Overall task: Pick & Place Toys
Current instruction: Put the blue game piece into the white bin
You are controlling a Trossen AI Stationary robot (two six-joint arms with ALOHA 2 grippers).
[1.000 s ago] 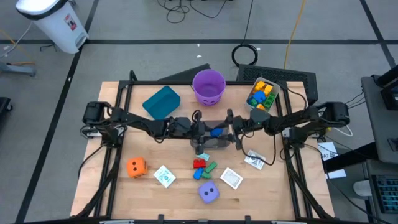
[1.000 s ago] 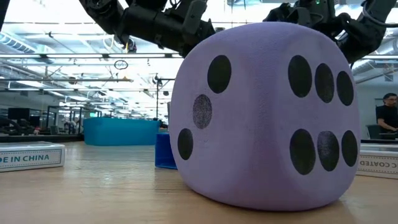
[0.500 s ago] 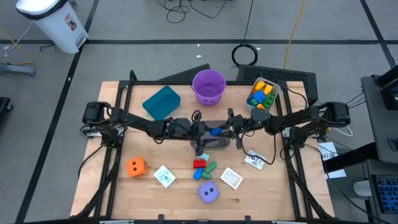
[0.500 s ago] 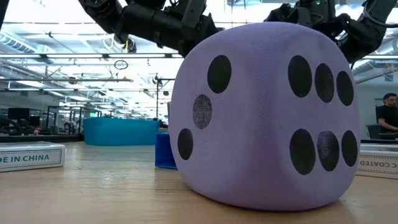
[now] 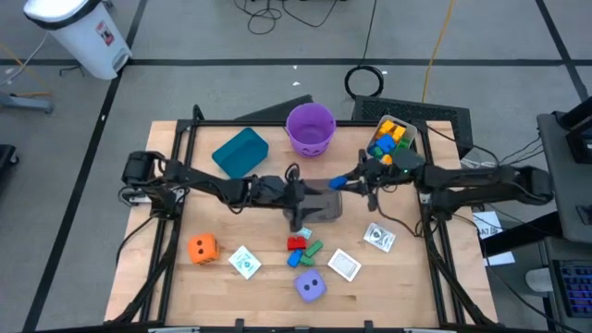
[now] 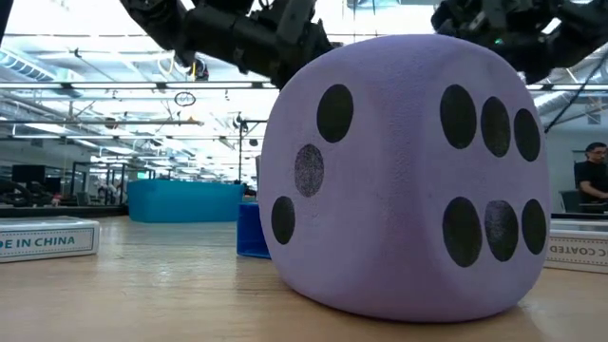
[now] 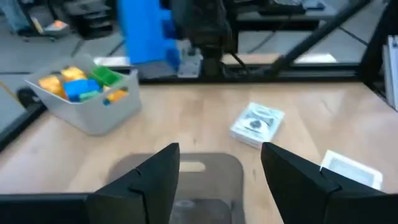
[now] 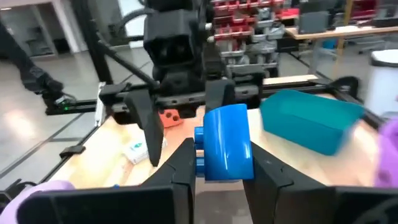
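High view, carrier: the right gripper [image 5: 339, 182] is clamped on a blue block [image 5: 339, 181], lifted over mid-table just beside the purple bucket [image 5: 310, 129], on its clear-tub side.
High view, heading: bucket lies nearest the block; teal bin [image 5: 240, 152] sits on the bucket's far side, clear tub of blocks [image 5: 389, 141] close behind the right arm. Which one it is bound for, hard to call.
High view, left gripper [image 5: 301, 215]: over the table just on the near side of the bucket, above the dark grey tray.
Low view: purple die [image 6: 404, 180] fills the picture; both arms only dark shapes above it, fingers not readable here.
Left wrist view: left fingers [image 7: 149, 177] spread wide, nothing between them; the blue block [image 7: 144, 32] hangs ahead, beyond them, above the tub [image 7: 85, 99].
Right wrist view: right fingers [image 8: 181, 163] pinch the blue block [image 8: 226, 143], its long axis upright, studs facing sideways; teal bin [image 8: 311, 117] beyond.
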